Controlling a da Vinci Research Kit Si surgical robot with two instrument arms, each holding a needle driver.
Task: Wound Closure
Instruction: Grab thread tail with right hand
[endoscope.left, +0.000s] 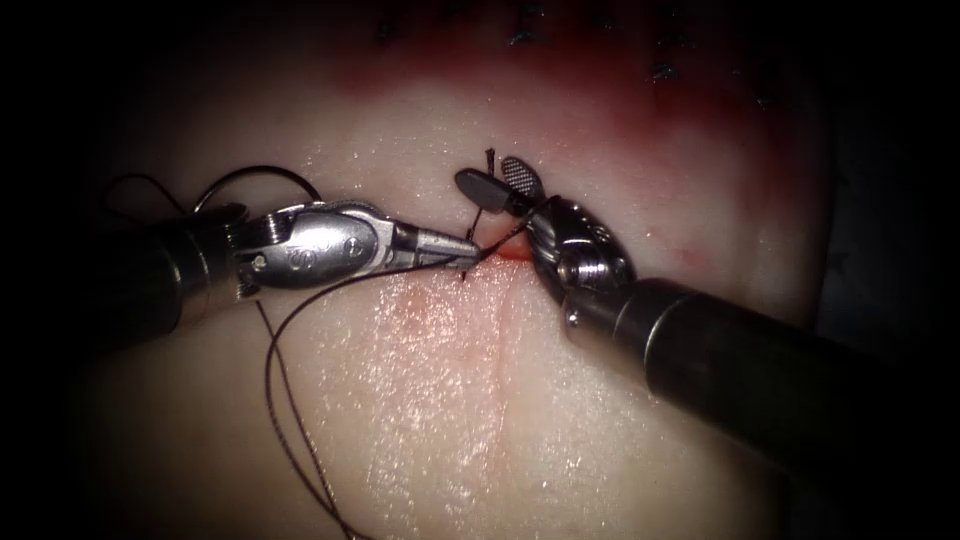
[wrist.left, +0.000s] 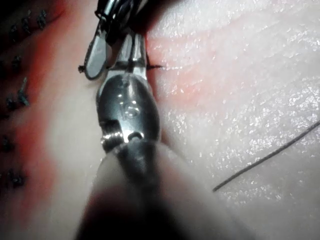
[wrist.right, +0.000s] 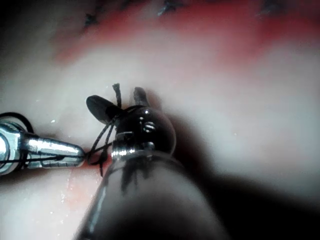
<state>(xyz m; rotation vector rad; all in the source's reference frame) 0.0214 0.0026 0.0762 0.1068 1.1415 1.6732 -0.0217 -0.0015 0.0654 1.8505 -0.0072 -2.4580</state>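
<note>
The tissue (endoscope.left: 560, 420) is seen with its cut (endoscope.left: 497, 350) running down the middle. At the cut's upper end the right tool (endoscope.left: 498, 178) is held with its jaws spread, the thread (endoscope.left: 285, 400) passing between them. The left tool (endoscope.left: 462, 252) is pressed shut, pinching the thread beside the cut. Whether a needle is present cannot be told.

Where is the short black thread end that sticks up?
In the endoscope view, the cut thread end stands above the cut, between the right tool's open fingers, just beyond the left tool's tip.
</note>
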